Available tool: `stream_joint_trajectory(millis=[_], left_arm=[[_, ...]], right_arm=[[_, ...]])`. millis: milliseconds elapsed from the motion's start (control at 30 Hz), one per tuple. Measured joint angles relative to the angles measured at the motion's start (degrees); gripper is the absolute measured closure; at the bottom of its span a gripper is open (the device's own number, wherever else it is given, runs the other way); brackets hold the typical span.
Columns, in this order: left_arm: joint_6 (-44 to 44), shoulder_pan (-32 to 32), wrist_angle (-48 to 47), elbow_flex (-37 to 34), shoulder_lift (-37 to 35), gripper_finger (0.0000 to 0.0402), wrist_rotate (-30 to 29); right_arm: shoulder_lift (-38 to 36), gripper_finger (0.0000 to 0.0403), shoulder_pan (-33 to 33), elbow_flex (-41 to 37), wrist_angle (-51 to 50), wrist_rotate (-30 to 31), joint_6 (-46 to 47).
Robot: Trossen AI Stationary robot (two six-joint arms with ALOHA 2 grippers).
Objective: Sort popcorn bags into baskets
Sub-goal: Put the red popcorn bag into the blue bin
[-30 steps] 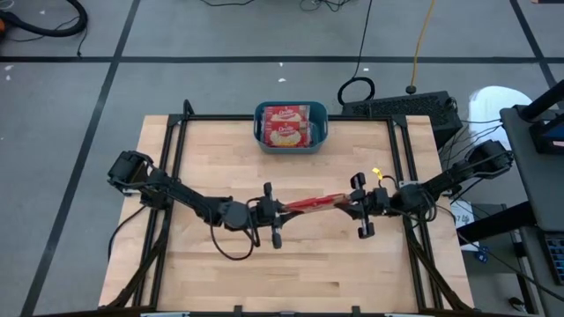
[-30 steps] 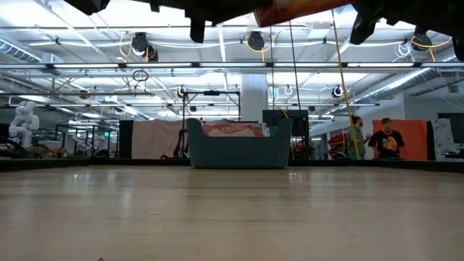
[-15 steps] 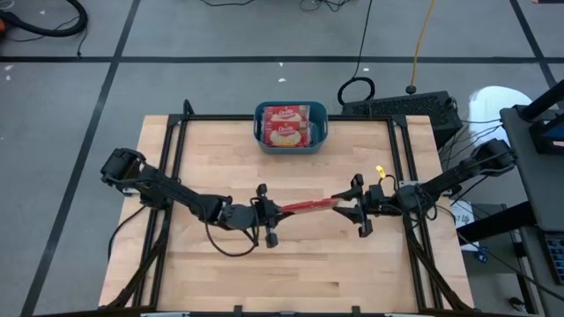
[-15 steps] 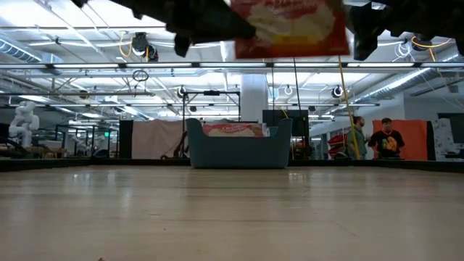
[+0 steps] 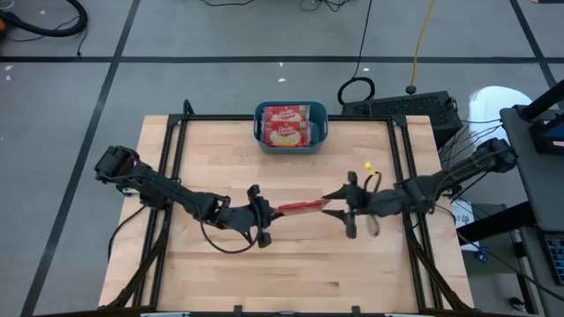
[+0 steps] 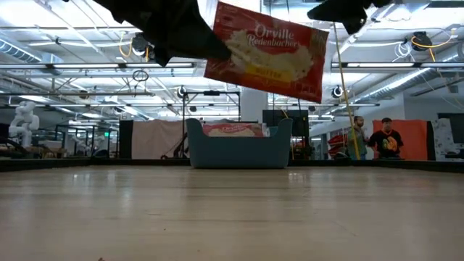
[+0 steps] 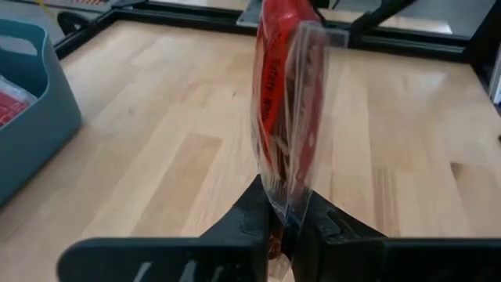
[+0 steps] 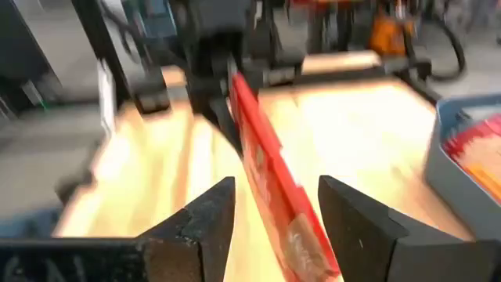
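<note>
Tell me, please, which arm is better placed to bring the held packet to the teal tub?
Probably the left: the left gripper is shut on the popcorn bag, while the right gripper is open around its other end. The basket lies ahead.

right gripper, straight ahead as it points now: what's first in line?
The popcorn bag: it lies between the open fingers of the right gripper. Behind it, the left gripper, shut on the bag's far end.

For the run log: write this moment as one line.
left claw: shut on popcorn bag, held above table | right claw: open around bag's other end | basket: bags inside, far edge
</note>
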Motion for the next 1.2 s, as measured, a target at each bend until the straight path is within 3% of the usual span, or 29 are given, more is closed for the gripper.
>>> stream_joint_trajectory(millis=[200, 533, 700, 800, 1200], left_arm=[[0.07, 0.2, 0.07, 0.03, 0.27, 0.0373, 0.12], [0.74, 0.0, -0.1, 0.03, 0.27, 0.038, 0.13], [1.14, -0.45, -0.1, 0.03, 0.27, 0.038, 0.13], [1.14, -0.55, -0.1, 0.03, 0.27, 0.038, 0.11], [5.38, -0.49, 2.47, 0.03, 0.27, 0.038, -0.01]], right_arm=[[11.32, 0.0225, -0.04, 16.34, -21.76, -0.14, -2.4], [25.98, 0.0244, -4.24, 35.25, -36.66, -3.31, -8.23], [28.03, 0.025, -7.17, 36.76, -40.1, -8.93, -8.99], [28.39, 0.026, -8.36, 36.76, -40.79, -9.36, -10.09], [28.33, 0.0334, -11.59, 36.74, -41.03, -19.21, -15.87]])
